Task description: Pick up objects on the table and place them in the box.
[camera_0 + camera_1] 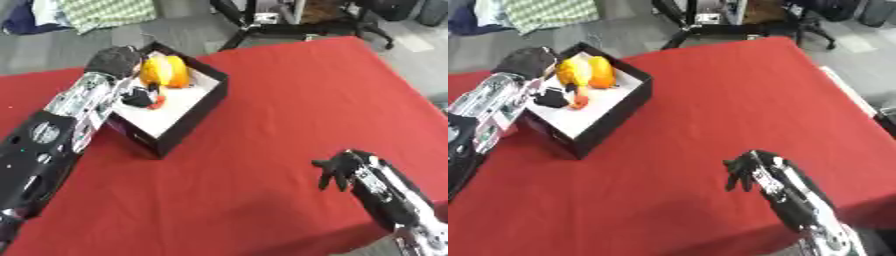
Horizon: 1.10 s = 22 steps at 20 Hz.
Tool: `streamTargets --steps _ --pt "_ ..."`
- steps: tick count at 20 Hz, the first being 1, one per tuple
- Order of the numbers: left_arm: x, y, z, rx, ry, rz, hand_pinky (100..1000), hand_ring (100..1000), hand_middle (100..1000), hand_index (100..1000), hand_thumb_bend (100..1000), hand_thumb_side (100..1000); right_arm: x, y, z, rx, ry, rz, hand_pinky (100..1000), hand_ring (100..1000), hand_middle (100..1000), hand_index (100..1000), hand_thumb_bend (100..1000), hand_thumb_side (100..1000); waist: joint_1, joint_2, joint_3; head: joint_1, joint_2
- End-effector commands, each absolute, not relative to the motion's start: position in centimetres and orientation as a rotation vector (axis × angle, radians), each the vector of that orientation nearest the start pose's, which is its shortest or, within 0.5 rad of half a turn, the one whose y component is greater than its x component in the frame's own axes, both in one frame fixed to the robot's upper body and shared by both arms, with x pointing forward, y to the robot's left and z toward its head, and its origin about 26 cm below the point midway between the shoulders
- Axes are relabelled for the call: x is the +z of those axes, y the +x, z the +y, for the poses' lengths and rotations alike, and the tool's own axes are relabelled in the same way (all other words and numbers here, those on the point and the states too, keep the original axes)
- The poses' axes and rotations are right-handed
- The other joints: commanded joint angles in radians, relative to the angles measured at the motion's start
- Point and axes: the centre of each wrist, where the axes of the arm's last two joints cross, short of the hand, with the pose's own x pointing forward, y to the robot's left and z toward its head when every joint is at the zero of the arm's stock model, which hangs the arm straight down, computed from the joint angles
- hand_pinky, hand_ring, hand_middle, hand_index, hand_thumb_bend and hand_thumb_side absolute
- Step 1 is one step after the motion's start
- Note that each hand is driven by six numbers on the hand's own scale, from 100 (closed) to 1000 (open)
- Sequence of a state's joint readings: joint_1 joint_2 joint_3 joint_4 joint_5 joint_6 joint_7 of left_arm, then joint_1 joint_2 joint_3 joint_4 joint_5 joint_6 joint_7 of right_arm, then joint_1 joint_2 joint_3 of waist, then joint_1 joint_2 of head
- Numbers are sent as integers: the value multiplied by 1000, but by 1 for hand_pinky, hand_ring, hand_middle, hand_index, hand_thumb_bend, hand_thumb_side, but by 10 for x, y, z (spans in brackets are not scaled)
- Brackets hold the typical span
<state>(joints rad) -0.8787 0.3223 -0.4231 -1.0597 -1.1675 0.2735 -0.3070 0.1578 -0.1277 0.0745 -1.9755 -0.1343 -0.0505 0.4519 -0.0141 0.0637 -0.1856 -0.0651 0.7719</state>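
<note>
A black box point(194, 119) with a white inside stands at the table's back left. In its far corner lie a yellow and an orange object point(166, 70). An orange-red object point(144, 97) lies by my left thumb, nearer the box's left wall. My left hand point(112, 61) hangs over the box's far left corner, right beside the yellow object, its back turned to the camera. Whether it touches the object is hidden. My right hand point(745, 172) hovers low over the red cloth at the front right, open, fingers relaxed and pointing down, holding nothing.
The red tablecloth point(289, 100) covers the whole table, whose edges run along the right and front. Beyond the far edge are a grey floor, chair legs point(254, 25) and a checked cloth point(109, 12).
</note>
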Motion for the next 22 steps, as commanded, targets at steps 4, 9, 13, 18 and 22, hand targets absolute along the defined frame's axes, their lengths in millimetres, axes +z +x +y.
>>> streamTargets --steps 4,9,13,18,22 --pt "150 461 174 -1457 1261 -1256 769 642 681 930 141 752 68 231 -251 476 390 -1849 896 466 264 565 100 678 -6 -9 1 -5 -2" --pt "150 458 170 -1431 1257 -1322 783 679 729 949 300 1000 68 231 -252 476 388 -1849 896 466 264 565 100 689 -5 -8 3 -6 -2" --pt "148 457 171 -1421 1267 -1345 789 693 744 953 365 1000 68 231 -252 476 385 -1848 896 465 264 565 100 696 -4 -8 4 -9 -2" --pt "148 456 175 -1415 1284 -1339 792 696 750 954 395 1000 68 230 -252 476 382 -1846 896 465 264 565 100 693 -4 -7 6 -11 -2" --pt "162 452 185 -1383 1299 -1371 790 686 735 945 345 1000 67 230 -253 472 373 -1846 895 465 264 565 100 697 -2 -7 13 -18 -2"
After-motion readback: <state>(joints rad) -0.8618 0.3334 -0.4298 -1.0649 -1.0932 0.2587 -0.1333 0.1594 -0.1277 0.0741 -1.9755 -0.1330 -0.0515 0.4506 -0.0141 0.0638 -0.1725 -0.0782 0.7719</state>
